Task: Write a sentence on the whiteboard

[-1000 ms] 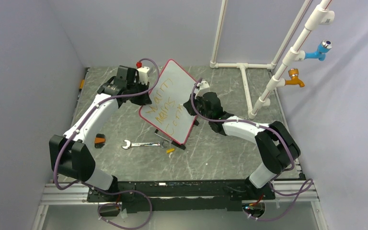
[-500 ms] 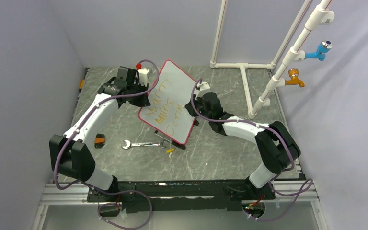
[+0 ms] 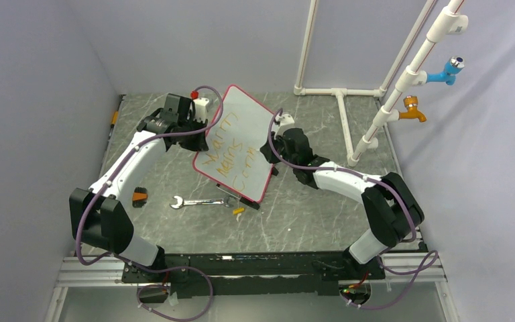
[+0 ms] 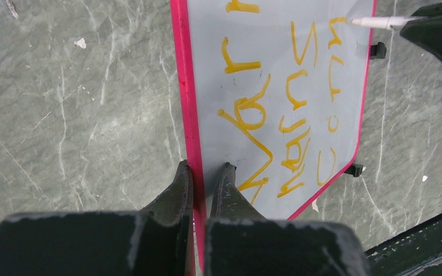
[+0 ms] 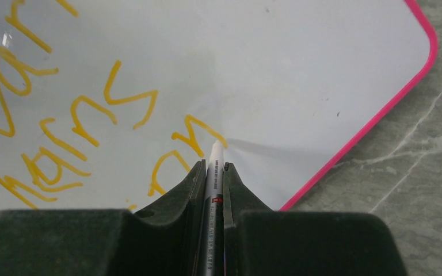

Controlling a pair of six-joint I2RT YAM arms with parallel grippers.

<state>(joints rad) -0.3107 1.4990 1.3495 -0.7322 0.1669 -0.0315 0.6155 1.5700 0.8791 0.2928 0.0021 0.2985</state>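
Observation:
The whiteboard [image 3: 238,144], white with a red-pink rim and black clips, stands tilted in the middle of the table with three lines of orange writing on it. My left gripper [image 3: 198,137] is shut on its left rim; in the left wrist view the two fingers clamp the pink rim [image 4: 193,144]. My right gripper [image 3: 270,149] is shut on a white marker [image 5: 214,167] whose tip touches the board [image 5: 299,69] at the end of the third line. The marker tip also shows in the left wrist view [image 4: 374,22].
A silver wrench [image 3: 198,201] and a small yellow cap [image 3: 239,211] lie in front of the board. An orange-and-black object [image 3: 139,196] sits by the left arm. A white pipe frame [image 3: 345,114] with blue and orange taps stands at the back right.
The right gripper with the marker has shifted slightly toward the far side along the board. The board's far corner has moved a little to the left.

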